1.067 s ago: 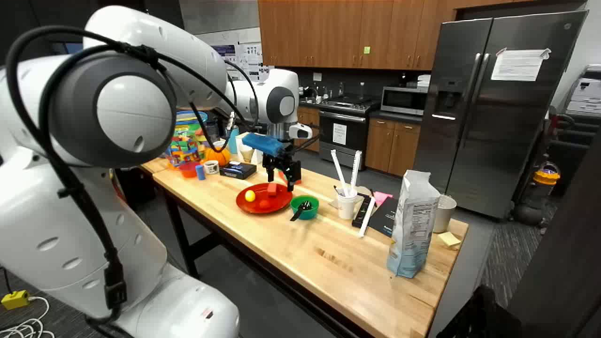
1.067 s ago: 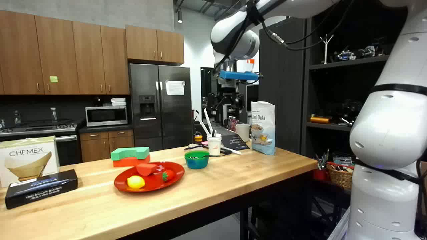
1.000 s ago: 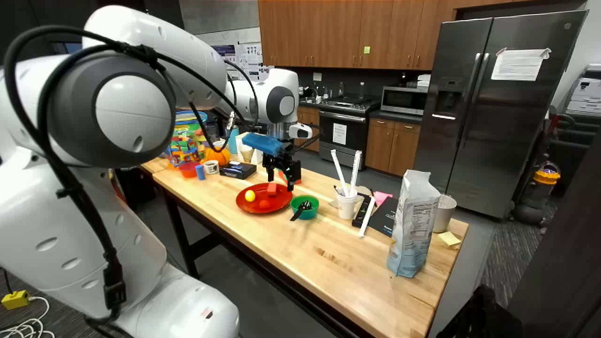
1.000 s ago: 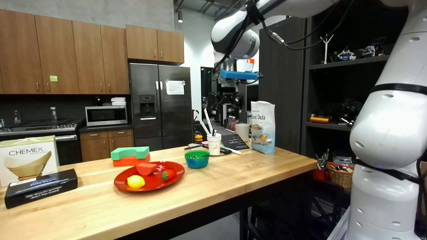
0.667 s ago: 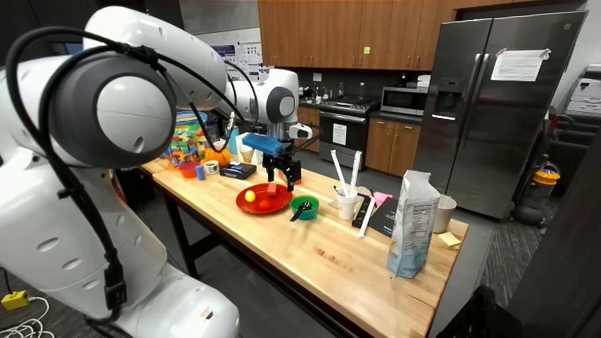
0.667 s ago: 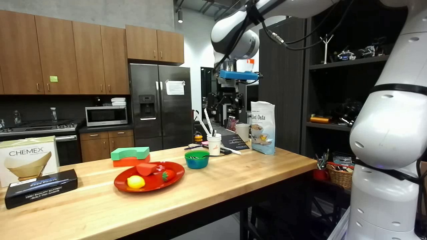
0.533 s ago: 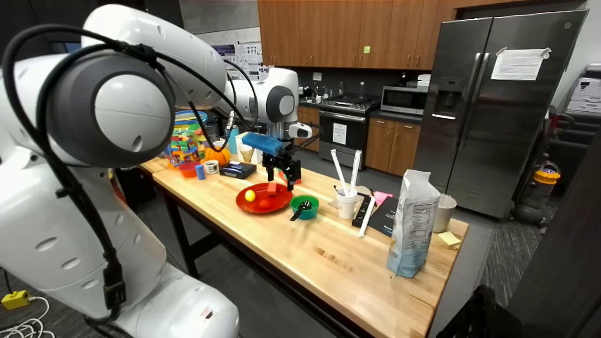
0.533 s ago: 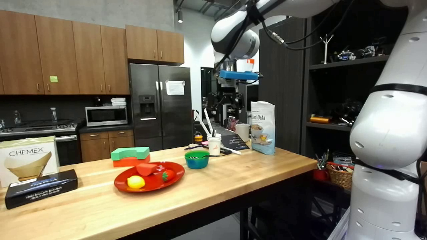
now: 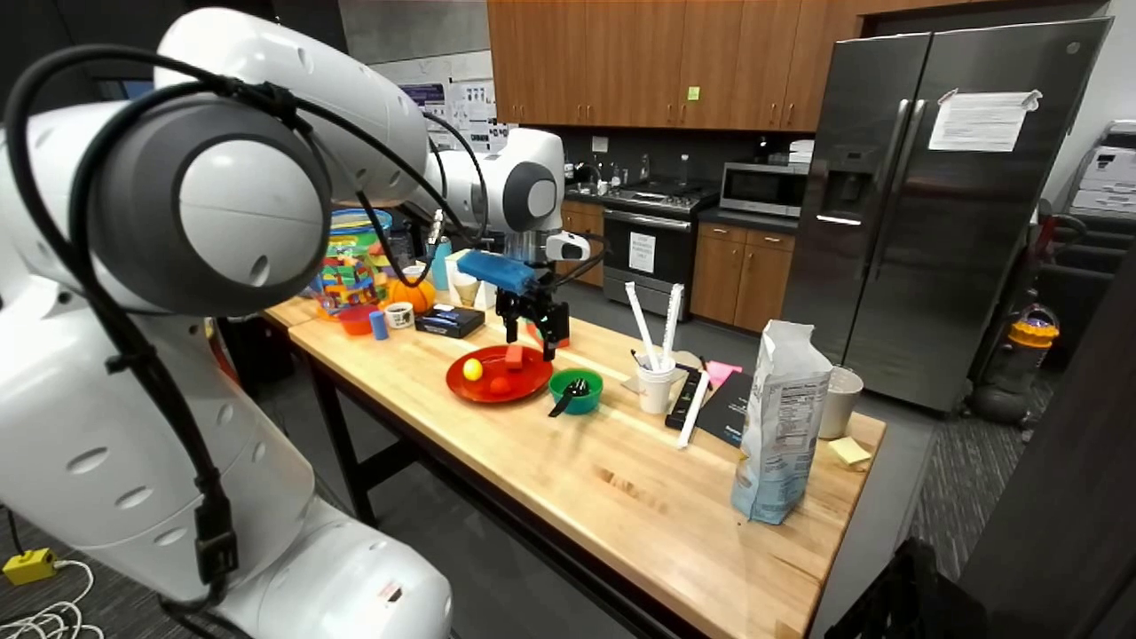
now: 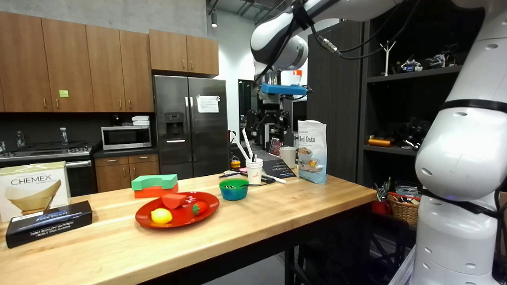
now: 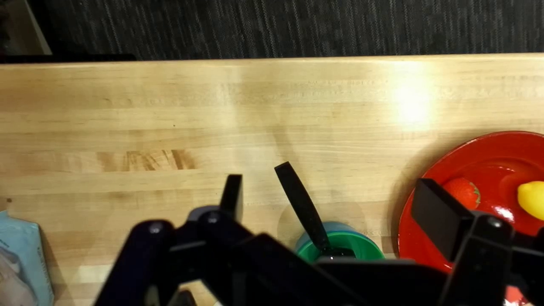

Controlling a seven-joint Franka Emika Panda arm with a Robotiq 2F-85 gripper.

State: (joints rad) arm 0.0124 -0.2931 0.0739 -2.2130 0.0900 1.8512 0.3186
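The gripper (image 11: 328, 191) hangs in the air well above the green bowl (image 10: 233, 194), its jaws spread wide apart; the wrist view shows the bowl below, partly hidden by the gripper. A black utensil (image 11: 301, 204) leans in the bowl, its handle sticking out past the rim. Just beside the bowl, on the counter (image 9: 612, 444), lies a red plate (image 10: 180, 218) holding a strawberry (image 10: 200, 208) nearest the bowl, with a small red block (image 10: 173, 200) and a lemon (image 10: 161, 216) farther from it. On the bowl's opposite side, near it, a white paper cup (image 10: 254, 174) stands upright with white sticks (image 9: 673, 319) leaning in it. A green block (image 10: 155, 182) resting on a red-orange block (image 10: 149, 192) sits apart from the bowl. Well apart from the bowl, past the paper cup, a bag of oats (image 10: 312, 156) stands upright near a beige cup (image 10: 288, 156). The opposite way, also well apart from the bowl, a black box (image 10: 49, 224) lies near a white Chemex box (image 10: 33, 188). Farthest from the bowl, beyond the counter in both exterior views, stand a microwave (image 9: 763, 191) and a tall dark refrigerator (image 9: 932, 231) with a sheet of paper (image 9: 983, 122) fixed to its door.
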